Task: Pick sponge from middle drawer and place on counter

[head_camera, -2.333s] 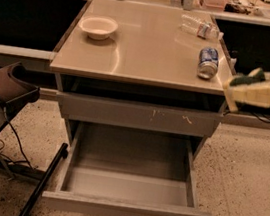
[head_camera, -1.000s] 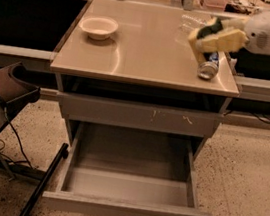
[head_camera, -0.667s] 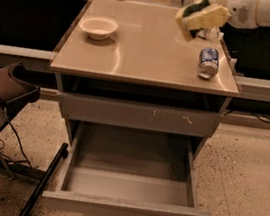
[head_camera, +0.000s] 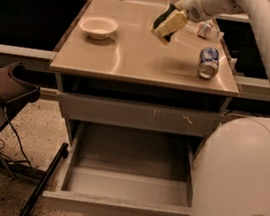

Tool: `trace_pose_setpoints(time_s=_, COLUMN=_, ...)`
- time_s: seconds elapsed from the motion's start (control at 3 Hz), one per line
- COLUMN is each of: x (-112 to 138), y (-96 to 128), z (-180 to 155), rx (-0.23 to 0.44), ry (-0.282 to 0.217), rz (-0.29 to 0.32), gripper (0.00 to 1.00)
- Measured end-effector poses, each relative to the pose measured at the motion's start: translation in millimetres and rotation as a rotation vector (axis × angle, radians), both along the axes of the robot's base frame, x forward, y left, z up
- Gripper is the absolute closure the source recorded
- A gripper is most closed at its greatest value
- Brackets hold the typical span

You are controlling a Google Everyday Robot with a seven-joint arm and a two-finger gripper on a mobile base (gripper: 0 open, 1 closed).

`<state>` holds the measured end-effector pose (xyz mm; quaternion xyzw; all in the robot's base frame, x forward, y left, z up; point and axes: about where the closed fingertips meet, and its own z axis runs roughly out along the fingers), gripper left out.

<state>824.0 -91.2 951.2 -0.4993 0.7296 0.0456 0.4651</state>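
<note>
**Single camera view.** The camera sits high in front of the drawer cabinet and looks down and forward over it at close range. The open middle drawer (head_camera: 115, 207) lies nearest, at the lower edge. The counter (head_camera: 132, 59) fills the centre, and the dark side shelves (head_camera: 32, 19) flank it left and right. The robot's white arm (head_camera: 266, 43) rises along the near right, hiding that corner. It reaches leftward to the gripper (head_camera: 178, 16), which hangs over the counter's far right part, clasping the sponge (head_camera: 167, 25).
</note>
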Motion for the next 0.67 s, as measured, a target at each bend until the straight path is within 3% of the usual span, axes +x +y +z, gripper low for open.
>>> trace_pose_setpoints(time_s=0.33, x=12.1, y=-11.9, z=-62.9, rx=-0.127, ry=0.085, rz=-0.004, gripper=1.0)
trace_pose_setpoints(time_s=0.67, x=2.8, y=-43.5, z=-120.9, rx=-0.194, ry=0.202, rz=-0.015, gripper=1.0)
